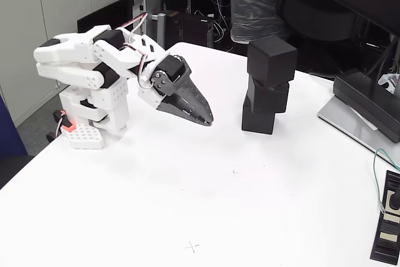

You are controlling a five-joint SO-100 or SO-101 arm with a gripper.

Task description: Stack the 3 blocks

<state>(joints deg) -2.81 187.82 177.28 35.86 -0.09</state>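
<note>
Three matte black blocks stand in one column on the white table in the fixed view: a bottom block, a middle block and a top block. Each is twisted a little against the one below, and the top one overhangs to the right. My gripper hangs to the left of the stack, clear of it, its dark fingers pointing down and right. The jaws are together with nothing between them. The white arm is folded back over its base.
A black flat device on a grey base sits at the table's right edge. A black strip with labels lies at the bottom right, with a thin green wire beside it. Dark clutter stands behind the table.
</note>
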